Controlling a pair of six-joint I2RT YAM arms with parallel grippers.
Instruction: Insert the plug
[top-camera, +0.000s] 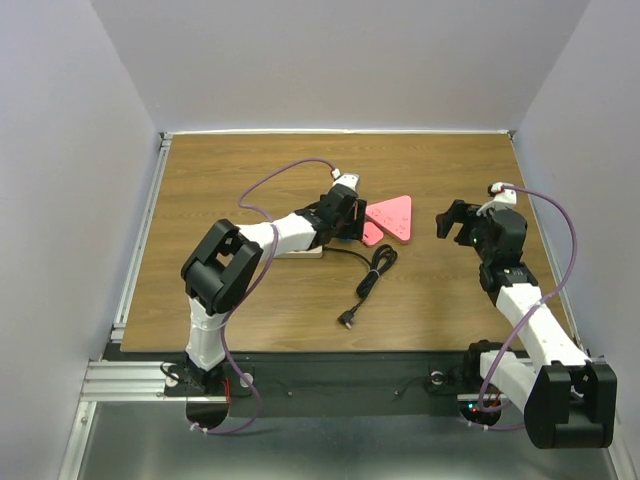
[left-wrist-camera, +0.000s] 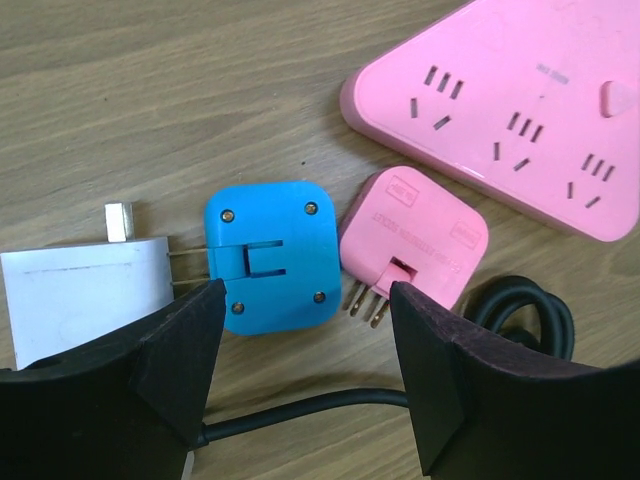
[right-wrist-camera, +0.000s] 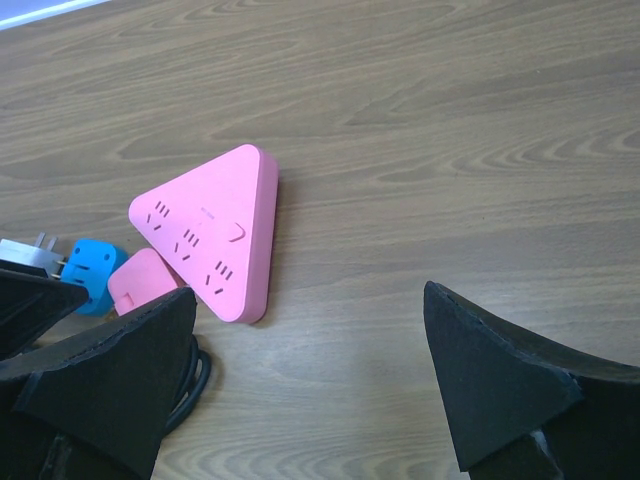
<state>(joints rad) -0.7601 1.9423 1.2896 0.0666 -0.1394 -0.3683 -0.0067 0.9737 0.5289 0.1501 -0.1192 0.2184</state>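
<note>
Left wrist view: on the counter (left-wrist-camera: 150, 80) the strip (left-wrist-camera: 500, 60) lies sockets up. Our left claw (left-wrist-camera: 307, 300) hangs open and empty over the blue plug (left-wrist-camera: 270, 257) and pink plug (left-wrist-camera: 415, 235) just left of it, we judge to grasp one; right claw (right-wrist-camera: 308, 295) hovers open, aside.

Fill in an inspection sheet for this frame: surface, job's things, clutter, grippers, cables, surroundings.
Surface: wooden table, no spills seen.
Job's things: pink triangular power strip, sockets up, nothing plugged in; pink plug, blue plug and white plug lie in a row beside it.
Clutter: white power strip with a black cord under the left arm.
Grippers: left gripper open above the blue and pink plugs, holding nothing; right gripper open, empty, away from the strip.
Cables: black cord coiled near the plugs, one end loose; purple cables loop off both arms.
Surroundings: grey walls; metal rail along the table's left edge.
</note>
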